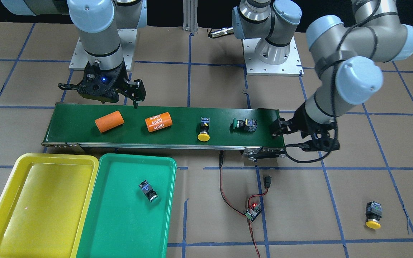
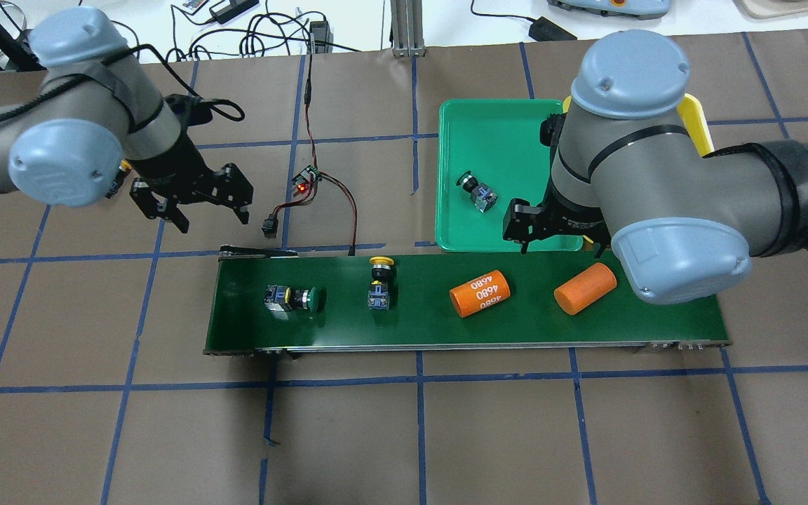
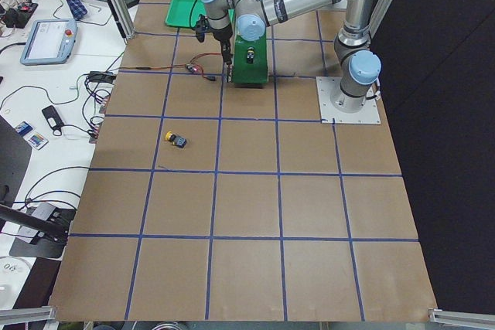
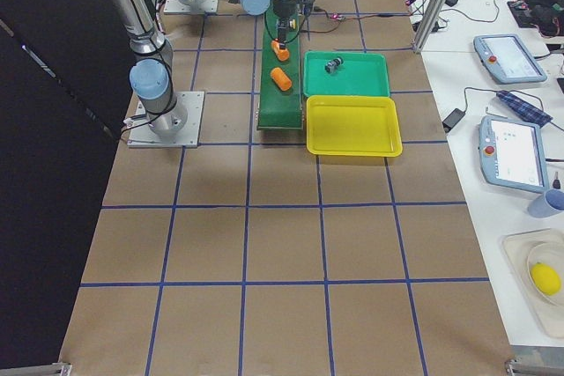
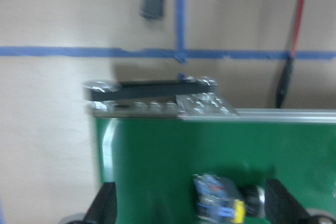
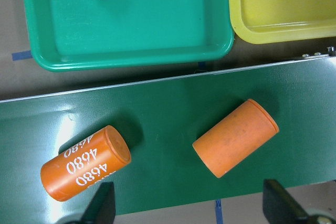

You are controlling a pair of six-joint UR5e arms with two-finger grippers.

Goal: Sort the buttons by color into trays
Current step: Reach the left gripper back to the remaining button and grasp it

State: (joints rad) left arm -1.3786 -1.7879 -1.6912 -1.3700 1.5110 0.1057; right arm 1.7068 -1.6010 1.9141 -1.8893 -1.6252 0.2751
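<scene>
A green button [image 1: 244, 124] and a yellow button [image 1: 204, 130] lie on the belt. Another green button [image 1: 149, 191] lies in the green tray [image 1: 120, 229]. The yellow tray [image 1: 9, 215] beside it holds nothing. A second yellow button [image 1: 373, 215] lies on the table, far from the trays. My left gripper [image 2: 212, 219] is open and empty, just off the belt's end, with the green button's body [image 5: 220, 205] between its fingers' line in the left wrist view. My right gripper [image 2: 555, 238] is open and empty above the belt's other end.
Two orange cylinders [image 6: 235, 137] [image 6: 86, 163], one marked 4680, lie on the dark-green conveyor belt [image 1: 84, 134] under my right gripper. A small circuit board with red and black wires [image 1: 253, 211] and a loose connector [image 1: 267, 180] lie on the table beside the belt.
</scene>
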